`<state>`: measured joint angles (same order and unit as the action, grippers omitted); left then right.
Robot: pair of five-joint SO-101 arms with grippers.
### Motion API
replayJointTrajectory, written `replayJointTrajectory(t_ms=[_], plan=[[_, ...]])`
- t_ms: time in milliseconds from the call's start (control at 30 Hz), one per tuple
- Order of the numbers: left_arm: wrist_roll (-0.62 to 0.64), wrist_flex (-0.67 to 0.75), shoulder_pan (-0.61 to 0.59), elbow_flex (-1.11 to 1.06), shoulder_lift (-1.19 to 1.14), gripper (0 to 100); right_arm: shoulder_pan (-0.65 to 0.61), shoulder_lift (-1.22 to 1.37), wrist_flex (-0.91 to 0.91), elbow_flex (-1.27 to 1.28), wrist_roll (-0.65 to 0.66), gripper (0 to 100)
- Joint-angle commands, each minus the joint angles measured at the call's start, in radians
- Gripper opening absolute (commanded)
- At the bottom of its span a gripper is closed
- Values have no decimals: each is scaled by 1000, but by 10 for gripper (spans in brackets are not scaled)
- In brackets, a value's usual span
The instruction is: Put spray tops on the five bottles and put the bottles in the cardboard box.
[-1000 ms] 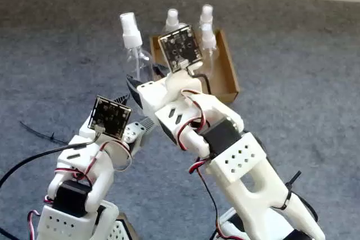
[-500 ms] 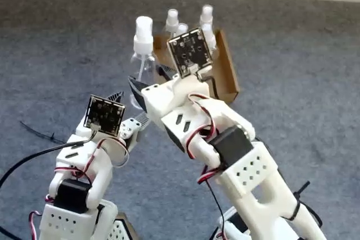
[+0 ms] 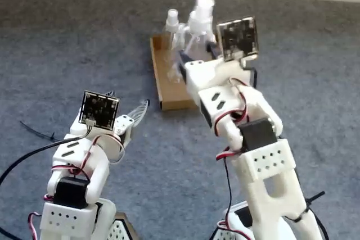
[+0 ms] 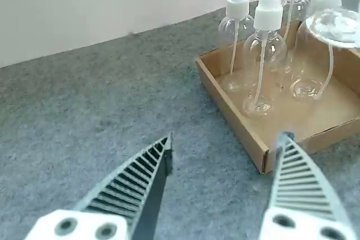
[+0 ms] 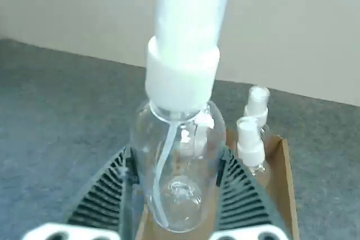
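Right gripper (image 5: 175,167): clamped on the body of a clear bottle (image 5: 179,139), one finger on each side.
Held bottle: upright, with a white spray top (image 5: 188,37) on it, over the cardboard box (image 3: 163,85); I cannot tell if it touches the box floor.
Box: on grey carpet (image 3: 56,54), with other capped bottles (image 4: 261,66) standing inside.
Left gripper (image 4: 225,139): fingers spread apart, above the carpet near the box.

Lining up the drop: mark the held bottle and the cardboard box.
held bottle (image 5: 177,155), right wrist view, clear body
cardboard box (image 4: 230,113), left wrist view, side wall
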<state>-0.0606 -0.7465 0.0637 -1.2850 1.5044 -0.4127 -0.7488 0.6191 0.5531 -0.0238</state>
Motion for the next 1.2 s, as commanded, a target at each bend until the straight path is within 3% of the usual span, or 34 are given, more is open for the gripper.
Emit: replayJointTrajectory(t_ms=[0,200,367,900,1167], plan=[[-9,20,-15,4,10,266,58,-30,-332,271,17,3],[-9,25,-15,-22,4,266,73,-13,-671,585,17,3],[-9,25,-15,-22,2,266,120,62,-802,621,17,3],[-9,21,-15,-22,8,266,124,355,-848,489,15,3],[-9,21,-15,-22,10,266,53,387,-842,487,17,7]])
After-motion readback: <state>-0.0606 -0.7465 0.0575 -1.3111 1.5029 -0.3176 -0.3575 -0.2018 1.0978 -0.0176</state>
